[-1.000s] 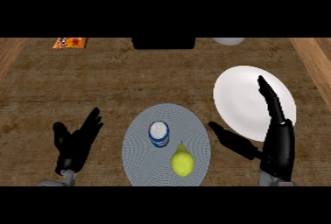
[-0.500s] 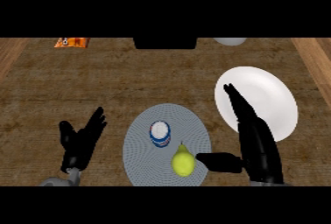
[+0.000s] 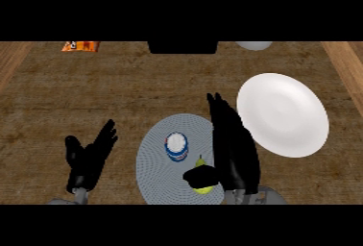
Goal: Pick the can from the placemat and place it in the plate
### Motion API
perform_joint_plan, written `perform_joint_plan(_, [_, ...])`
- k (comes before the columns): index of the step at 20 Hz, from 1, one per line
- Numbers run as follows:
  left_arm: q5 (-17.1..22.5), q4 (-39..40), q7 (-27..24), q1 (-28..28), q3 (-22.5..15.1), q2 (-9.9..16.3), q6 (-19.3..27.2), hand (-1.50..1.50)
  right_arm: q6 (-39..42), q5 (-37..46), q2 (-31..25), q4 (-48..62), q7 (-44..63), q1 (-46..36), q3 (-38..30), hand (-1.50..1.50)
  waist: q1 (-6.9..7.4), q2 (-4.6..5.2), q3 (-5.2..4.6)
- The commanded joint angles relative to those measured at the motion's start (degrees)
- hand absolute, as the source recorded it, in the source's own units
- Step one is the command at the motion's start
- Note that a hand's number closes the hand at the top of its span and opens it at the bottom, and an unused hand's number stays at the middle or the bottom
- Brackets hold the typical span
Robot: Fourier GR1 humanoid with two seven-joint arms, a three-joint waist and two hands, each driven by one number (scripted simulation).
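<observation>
A small can with a white top and blue side stands upright on the round grey placemat, left of its middle. My right hand lies open over the placemat's right part, fingers straight and pointing away, just right of the can and apart from it. Its thumb covers part of a yellow-green pear at the placemat's near edge. The white plate sits to the right of that hand. My left hand rests open at the lower left, fingers up.
An orange packet lies at the far left edge of the wooden counter. A dark block and a pale round object sit along the far edge. Lighter wooden borders run down both sides.
My right hand has swung left from over the plate to over the placemat's right part, beside the can, its thumb now over the pear. The left hand barely shifted.
</observation>
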Motion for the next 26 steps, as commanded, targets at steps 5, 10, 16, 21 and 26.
perform_joint_plan(5, [-1.3, -1.8, 2.3, -0.5, 1.7, -0.5, -0.1, 0.00, -3.3, -2.8, 1.4, 10.5, 3.8, -2.4, 2.3, -1.50, -0.06, 0.05, 0.05])
perform_joint_plan(10, [-1.4, -0.8, 3.5, -1.5, 2.8, -1.7, -0.6, 0.00, -6.7, -6.2, 1.4, 9.0, 10.5, -3.5, 9.4, -1.50, -0.13, 0.00, 0.04])
perform_joint_plan(16, [-3.5, 6.1, -2.0, -2.3, 3.2, -4.4, -2.6, 0.00, -12.5, -4.2, 1.4, 15.3, 9.1, -4.7, 12.6, -1.50, -0.20, 0.05, 0.02])
perform_joint_plan(21, [-3.5, 1.8, 2.6, -2.8, 3.2, -3.3, -2.2, 0.00, -10.0, -7.4, 1.4, 22.3, 15.3, -13.5, 11.1, -1.50, 0.36, 0.09, 0.02])
perform_joint_plan(26, [-3.8, 3.5, 0.1, -1.6, 4.6, -3.5, -3.8, 0.00, -11.6, -5.3, 1.4, 23.7, 12.2, -9.5, 12.2, -1.50, -0.10, 0.03, 0.03])
